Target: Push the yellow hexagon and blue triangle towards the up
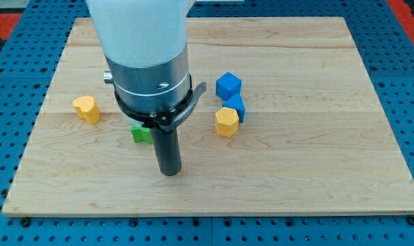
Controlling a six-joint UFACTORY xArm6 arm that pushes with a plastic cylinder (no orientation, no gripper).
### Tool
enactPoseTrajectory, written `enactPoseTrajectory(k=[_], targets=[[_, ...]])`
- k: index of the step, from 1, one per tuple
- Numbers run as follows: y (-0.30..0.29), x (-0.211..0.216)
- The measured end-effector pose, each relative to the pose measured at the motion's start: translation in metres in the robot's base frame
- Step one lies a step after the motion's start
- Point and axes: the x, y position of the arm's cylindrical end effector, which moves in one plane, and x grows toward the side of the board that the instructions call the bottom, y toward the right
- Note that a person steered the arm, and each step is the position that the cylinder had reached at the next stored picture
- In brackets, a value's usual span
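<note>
My tip [170, 172], a bare rod with no gripper, rests on the bench [316, 171] left of and below the yellow hexagon [226, 122] and blue triangle [235, 106].

the yellow hexagon [226, 121] lies flat near the board's middle, touching the blue triangle [236, 106], which sits just beside it toward the view's upper right.

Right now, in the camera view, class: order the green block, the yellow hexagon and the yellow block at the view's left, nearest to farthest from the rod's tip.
From my tip:
1. Green block, up-left, partly behind the rod.
2. Yellow hexagon, up-right, beside the blue blocks.
3. Yellow block, far left.
</note>
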Motion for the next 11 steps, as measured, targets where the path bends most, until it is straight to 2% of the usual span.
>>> enactPoseTrajectory(k=[1,2,3,5,8,9,10,11], targets=[[0.015,0.000],[0.065,-0.004],[0.086,-0.018],[0.081,-0.087],[0.149,-0.153],[0.151,-0.177],[0.132,-0.188],[0.143,-0.180]])
